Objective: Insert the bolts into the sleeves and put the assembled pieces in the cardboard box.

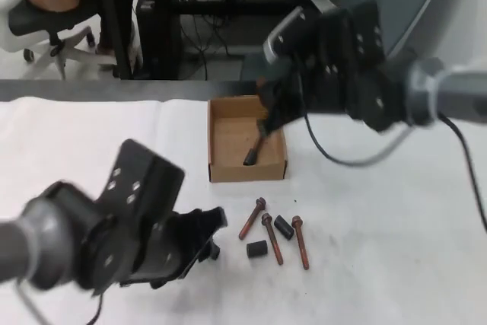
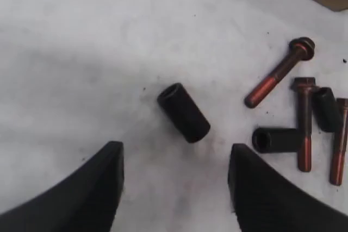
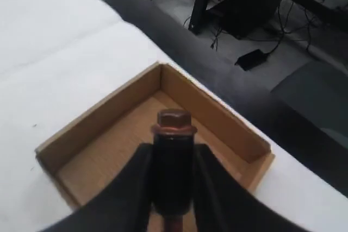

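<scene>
My right gripper point(image 3: 173, 194) is shut on a black sleeve with a copper bolt point(image 3: 173, 158) through it, the bolt head showing above the sleeve. It holds this assembled piece point(image 1: 253, 150) over the inside of the cardboard box point(image 1: 245, 171). My left gripper point(image 2: 176, 188) is open low over the white bench, and a loose black sleeve point(image 2: 183, 112) lies just ahead of its fingers point(image 2: 81, 194). To the right of that sleeve lie three copper bolts point(image 2: 280, 73) point(image 2: 304, 126) point(image 2: 338, 148) and two more sleeves point(image 2: 276, 139) point(image 2: 326, 108). The left gripper point(image 1: 214, 237) sits left of that cluster point(image 1: 272, 237).
The open cardboard box point(image 3: 215, 111) stands at the middle back of the white-covered bench. Behind the bench's dark far edge point(image 1: 114, 89) are office chairs, desk legs and cables. Bare bench surface point(image 1: 396, 249) lies to the right of the bolts.
</scene>
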`<action>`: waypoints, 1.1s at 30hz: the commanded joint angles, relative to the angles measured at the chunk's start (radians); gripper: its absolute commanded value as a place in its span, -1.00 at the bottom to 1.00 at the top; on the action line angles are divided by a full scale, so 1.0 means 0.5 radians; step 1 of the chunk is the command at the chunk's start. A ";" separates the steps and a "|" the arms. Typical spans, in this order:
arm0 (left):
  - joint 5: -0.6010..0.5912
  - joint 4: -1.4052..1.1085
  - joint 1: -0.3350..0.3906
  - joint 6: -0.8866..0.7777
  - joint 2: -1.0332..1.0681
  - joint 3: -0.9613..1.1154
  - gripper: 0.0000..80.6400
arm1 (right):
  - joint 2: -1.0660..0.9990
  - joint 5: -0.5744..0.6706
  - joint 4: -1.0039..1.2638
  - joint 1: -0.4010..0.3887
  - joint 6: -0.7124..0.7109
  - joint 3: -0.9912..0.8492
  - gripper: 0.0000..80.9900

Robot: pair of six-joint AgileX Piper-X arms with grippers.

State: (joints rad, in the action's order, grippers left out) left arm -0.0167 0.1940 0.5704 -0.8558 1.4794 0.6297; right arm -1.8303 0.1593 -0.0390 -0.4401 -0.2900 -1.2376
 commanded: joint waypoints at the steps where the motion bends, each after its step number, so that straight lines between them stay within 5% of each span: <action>1: 0.015 0.036 -0.004 -0.056 0.132 0.152 0.33 | -0.107 0.044 -0.077 0.026 -0.018 -0.207 -1.00; 12: 0.081 0.263 -0.004 -0.074 0.488 0.369 0.30 | -0.425 0.036 -0.181 0.088 0.214 -0.480 -1.00; 15: 0.108 0.263 -0.004 -0.093 0.538 0.390 0.01 | -0.544 0.026 -0.181 0.088 0.224 -0.480 -1.00; 21: 0.152 0.238 -0.004 -0.026 0.562 0.414 -0.99 | -0.718 -0.038 -0.221 0.077 0.266 -0.518 -1.00; 25: 0.152 0.233 -0.004 0.079 0.562 0.414 -0.96 | -0.681 0.027 -0.292 0.076 0.266 -0.585 -0.98; 28: 0.152 0.233 0.000 0.221 0.540 0.414 -0.96 | -0.600 0.043 -0.392 0.076 0.266 -0.633 -0.55; 31: 0.152 0.233 0.001 0.332 0.480 0.414 -0.96 | -0.480 0.029 -0.472 0.076 0.266 -0.640 0.33; 33: 0.152 0.233 0.005 0.417 0.406 0.414 -0.96 | -0.392 -0.056 -0.595 0.076 0.283 -0.640 0.65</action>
State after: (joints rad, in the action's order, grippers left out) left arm 0.0485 0.3002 0.5704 -0.7017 1.7156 0.8427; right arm -2.0980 0.1549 -0.2867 -0.4026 -0.1560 -1.5401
